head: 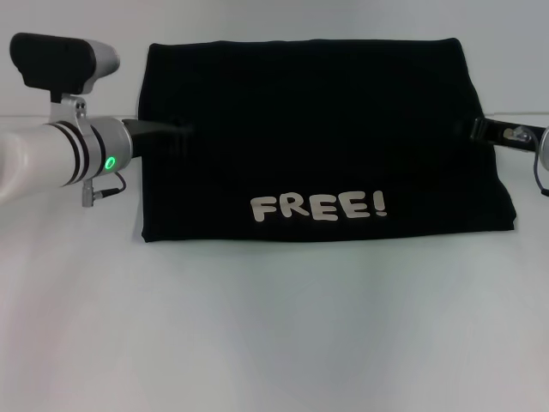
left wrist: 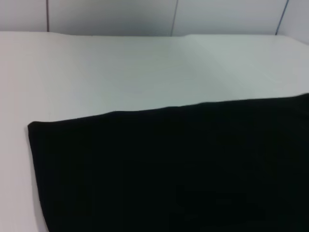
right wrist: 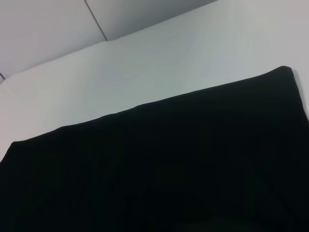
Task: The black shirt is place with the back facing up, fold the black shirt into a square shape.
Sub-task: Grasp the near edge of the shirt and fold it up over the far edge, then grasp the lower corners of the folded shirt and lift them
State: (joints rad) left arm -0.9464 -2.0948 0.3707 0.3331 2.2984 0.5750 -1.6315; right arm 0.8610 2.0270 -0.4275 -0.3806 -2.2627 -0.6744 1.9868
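Observation:
The black shirt [head: 317, 129] lies flat on the white table [head: 274, 326] as a wide folded rectangle. Pale "FREE!" lettering [head: 317, 207] faces up near its front edge. My left gripper [head: 176, 136] reaches over the shirt's left edge at mid-height, black against the black cloth. My right gripper [head: 477, 129] sits at the shirt's right edge at about the same height. Each wrist view is half filled by the shirt [left wrist: 183, 169] [right wrist: 169, 164], showing a straight folded edge and one corner, with bare table beyond.
Bare white table [left wrist: 145, 72] runs in front of the shirt and beyond its far edge. A pale panelled wall [right wrist: 48, 34] rises behind the table. The left arm's silver wrist with a green light [head: 110, 162] hangs over the table's left side.

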